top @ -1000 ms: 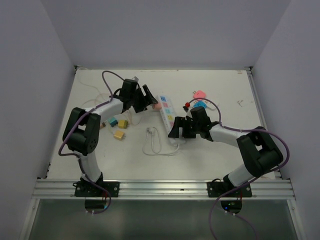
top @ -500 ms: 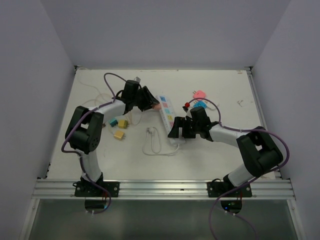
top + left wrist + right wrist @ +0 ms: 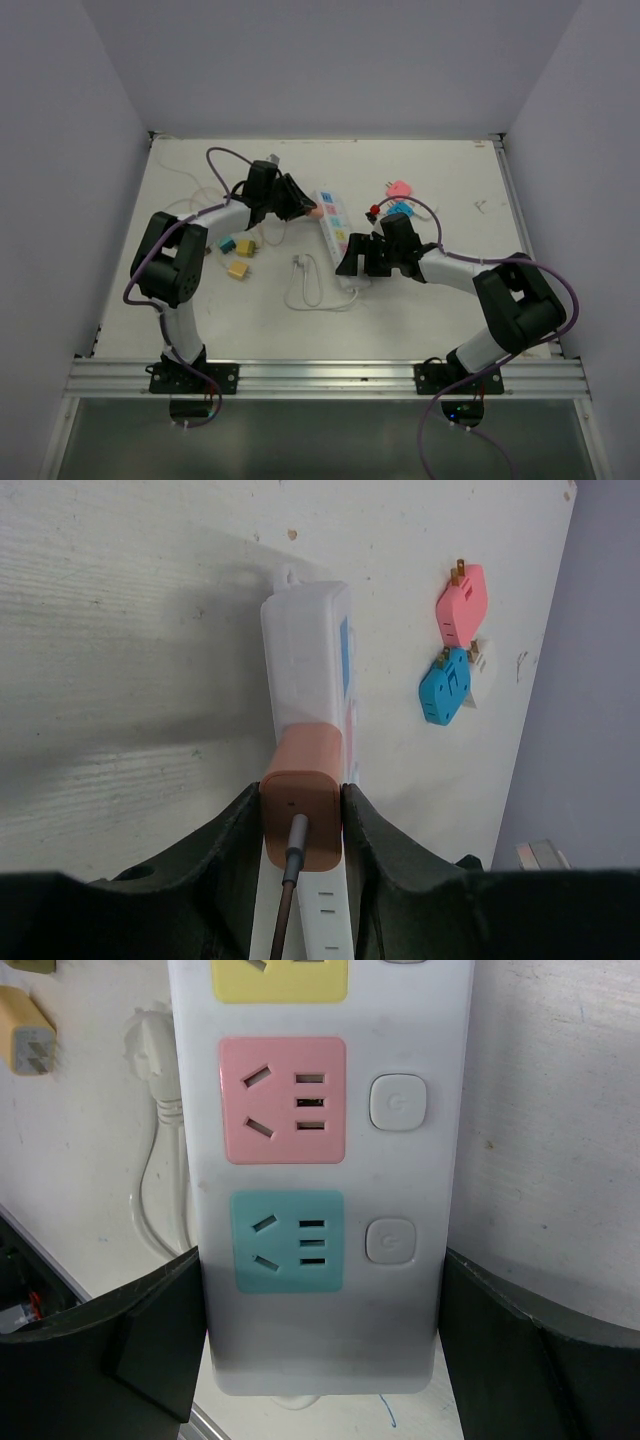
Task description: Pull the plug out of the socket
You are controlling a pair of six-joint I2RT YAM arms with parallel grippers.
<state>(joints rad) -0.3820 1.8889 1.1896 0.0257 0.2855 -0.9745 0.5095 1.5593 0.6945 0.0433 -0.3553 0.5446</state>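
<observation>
The socket (image 3: 336, 228), a long white power strip with pastel faces, lies mid-table. A salmon-orange plug (image 3: 303, 810) with a dark cable sits in its far end (image 3: 305, 665). My left gripper (image 3: 300, 798) is shut on that plug, one black finger pressed on each side; from above it (image 3: 303, 209) reaches in from the left. My right gripper (image 3: 322, 1260) straddles the strip's near end (image 3: 320, 1340), below the pink and teal faces. Its fingers (image 3: 160, 1330) touch both long sides. From above, this gripper (image 3: 352, 262) is at the strip's cord end.
A loose pink adaptor (image 3: 398, 188) and a blue one (image 3: 400, 209) lie right of the strip. Small yellow (image 3: 238, 268) and teal (image 3: 227, 243) blocks lie left of it. The strip's white cord (image 3: 305, 290) loops towards the near edge.
My left gripper's jaws have closed from wide open onto the plug, and the left arm has shifted slightly towards the strip. The right arm and the strip have not moved.
</observation>
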